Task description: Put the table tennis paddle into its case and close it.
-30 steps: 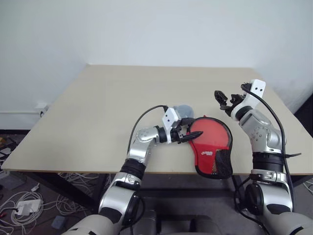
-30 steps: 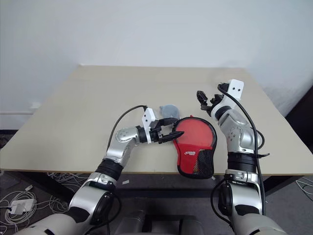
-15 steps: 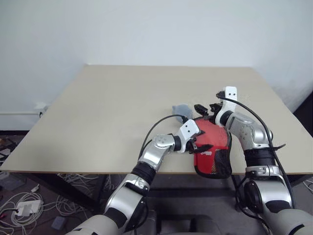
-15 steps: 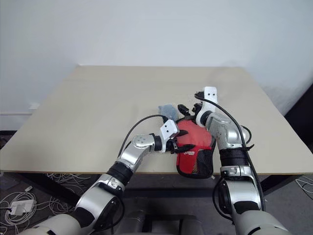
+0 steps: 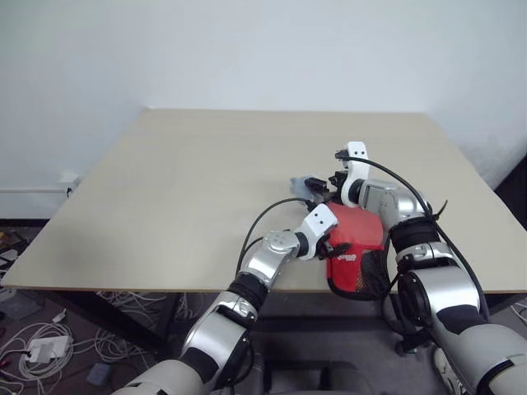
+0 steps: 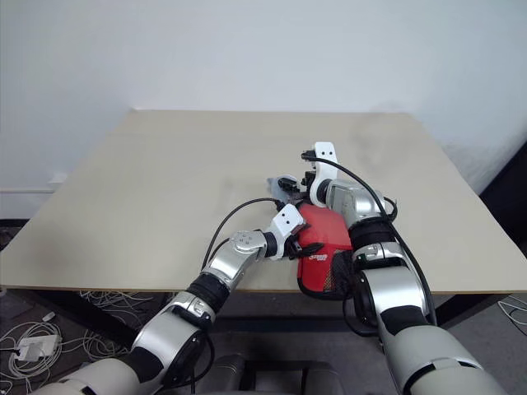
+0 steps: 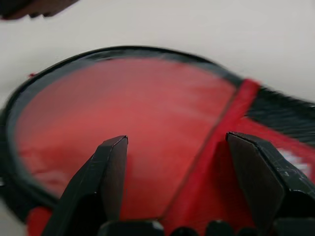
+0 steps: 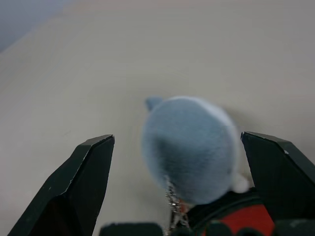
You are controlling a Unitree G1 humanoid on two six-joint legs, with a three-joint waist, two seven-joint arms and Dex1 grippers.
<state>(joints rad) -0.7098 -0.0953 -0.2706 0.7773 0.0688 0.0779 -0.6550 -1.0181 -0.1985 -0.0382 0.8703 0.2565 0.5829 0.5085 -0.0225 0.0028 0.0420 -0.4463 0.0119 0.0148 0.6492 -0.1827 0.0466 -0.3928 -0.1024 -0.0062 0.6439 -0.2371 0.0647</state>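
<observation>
The table (image 5: 165, 181) lies bare left of and beyond the case (image 5: 356, 247). Both arms crowd over the case, and a grey pompom (image 8: 189, 147) blocks its far end.

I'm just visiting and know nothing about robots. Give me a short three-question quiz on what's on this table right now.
1. True or false: the case lies near the table's front edge.
2. Which fluffy thing sits between the right gripper's open fingers? A) a blue-grey pompom B) a yellow ball C) a green sponge
3. Fill in: the left gripper, fingers apart, faces the ___ fabric of the case.

Key: 1 true; 2 A; 3 red.
</observation>
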